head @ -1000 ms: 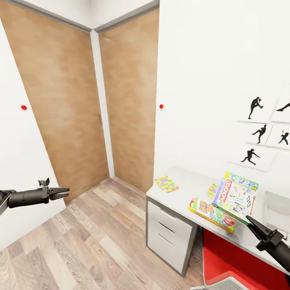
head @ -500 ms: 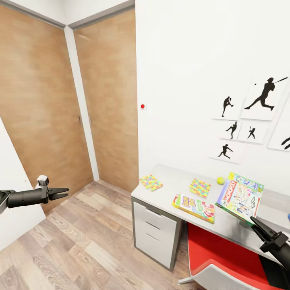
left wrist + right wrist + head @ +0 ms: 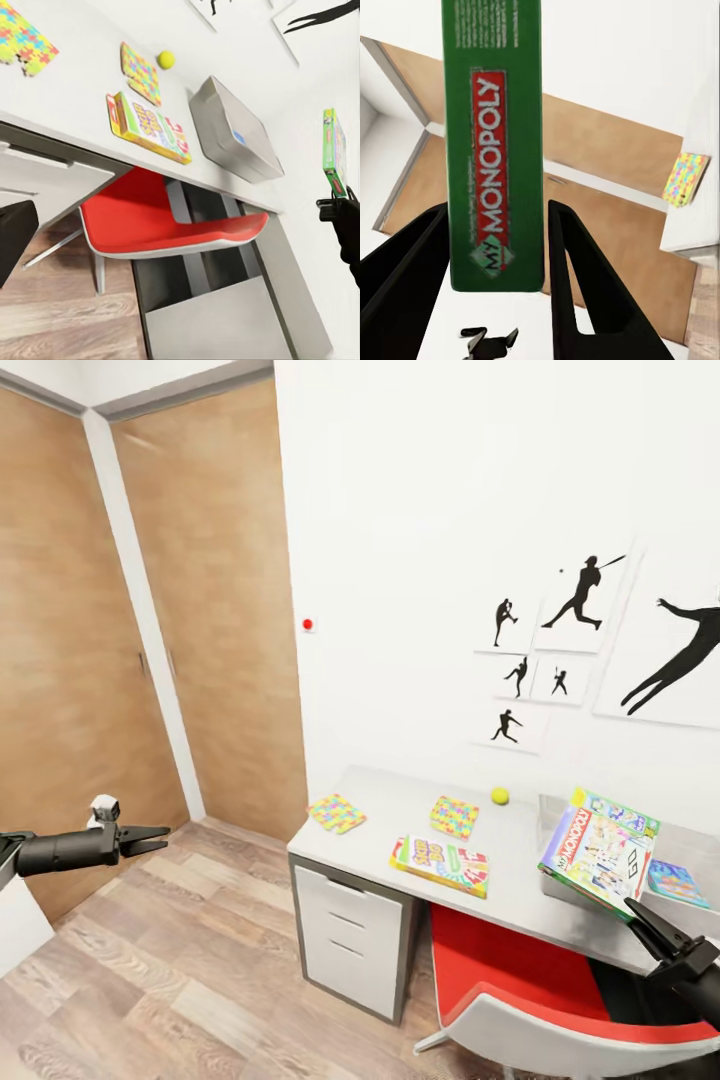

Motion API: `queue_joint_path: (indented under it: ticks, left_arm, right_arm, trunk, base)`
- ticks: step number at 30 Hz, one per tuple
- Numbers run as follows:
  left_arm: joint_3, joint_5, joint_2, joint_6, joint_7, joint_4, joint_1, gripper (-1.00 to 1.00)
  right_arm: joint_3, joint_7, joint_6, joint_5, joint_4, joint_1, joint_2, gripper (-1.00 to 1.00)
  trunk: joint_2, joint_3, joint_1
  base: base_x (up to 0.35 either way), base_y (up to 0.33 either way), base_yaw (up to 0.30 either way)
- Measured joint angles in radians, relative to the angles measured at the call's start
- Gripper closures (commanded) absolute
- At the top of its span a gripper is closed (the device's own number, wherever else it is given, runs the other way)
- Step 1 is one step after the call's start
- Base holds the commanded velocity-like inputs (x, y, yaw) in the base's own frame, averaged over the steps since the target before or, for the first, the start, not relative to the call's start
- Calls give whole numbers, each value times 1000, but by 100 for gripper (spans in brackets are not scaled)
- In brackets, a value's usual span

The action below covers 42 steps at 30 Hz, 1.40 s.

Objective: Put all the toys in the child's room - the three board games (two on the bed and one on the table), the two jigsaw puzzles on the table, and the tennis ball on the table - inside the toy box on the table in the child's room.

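With the right tool [image 3: 640, 913] pinching the green Monopoly board game [image 3: 598, 847] still well away from the toy box [image 3: 232, 131], next comes carrying it to the desk; the left tool [image 3: 150, 837] hangs slightly spread.

red chair [image 3: 520, 975], white drawer unit [image 3: 352, 940], red wall button [image 3: 308, 625]
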Motion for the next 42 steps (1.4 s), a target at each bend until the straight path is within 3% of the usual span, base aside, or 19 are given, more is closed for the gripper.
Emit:
queue_joint_path:
  ticks: [27, 42]
  left_arm:
    - [0, 0, 2, -2, 0, 1, 1, -100]
    - [0, -1, 5, -34, 0, 2, 1, -100]
  right_arm:
    - [0, 0, 0, 4, 2, 0, 0, 100]
    - [-2, 0, 0, 5, 18, 0, 0, 100]
  trunk:
    - [0, 0, 0]
    - [0, 0, 0]
  base:
    - [1, 0, -280]
    - [210, 0, -280]
